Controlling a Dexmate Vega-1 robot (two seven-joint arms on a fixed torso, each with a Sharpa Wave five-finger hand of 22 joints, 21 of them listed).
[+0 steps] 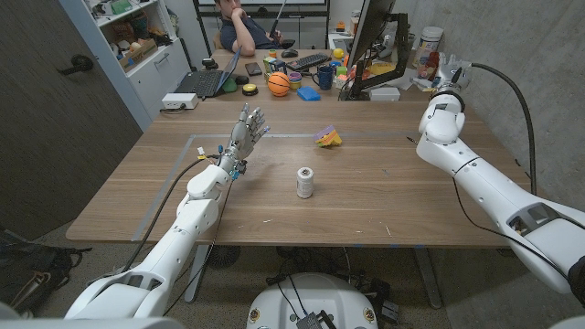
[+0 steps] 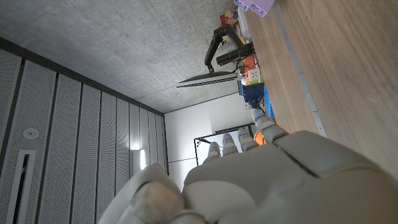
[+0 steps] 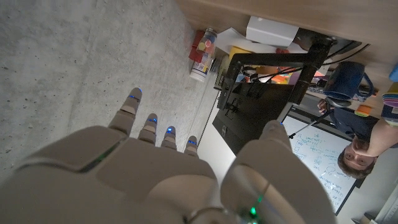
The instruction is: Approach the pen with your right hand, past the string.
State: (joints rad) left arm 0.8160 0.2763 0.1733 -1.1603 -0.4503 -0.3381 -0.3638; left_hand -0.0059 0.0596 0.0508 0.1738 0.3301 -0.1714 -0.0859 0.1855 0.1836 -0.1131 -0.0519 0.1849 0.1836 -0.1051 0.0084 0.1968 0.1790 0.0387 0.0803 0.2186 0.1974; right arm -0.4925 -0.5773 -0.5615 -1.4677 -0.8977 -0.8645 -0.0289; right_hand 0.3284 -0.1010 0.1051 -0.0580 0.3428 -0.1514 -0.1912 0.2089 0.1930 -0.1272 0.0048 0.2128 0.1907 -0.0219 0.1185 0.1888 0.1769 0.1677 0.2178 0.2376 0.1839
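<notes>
A small white spool of string stands upright near the middle of the wooden table. A purple and yellow object lies behind it, and its purple part shows in the left wrist view. My right hand hangs in the air at the table's far right corner, well away from the spool; in the right wrist view my right hand has its fingers stretched apart and holds nothing. My left hand is raised over the table's left half with fingers spread and empty; its back shows in the left wrist view.
Behind the table stands a second desk with a laptop, an orange ball, a blue cup, a keyboard and a monitor on an arm. A person sits there. Grey tape outlines a work area.
</notes>
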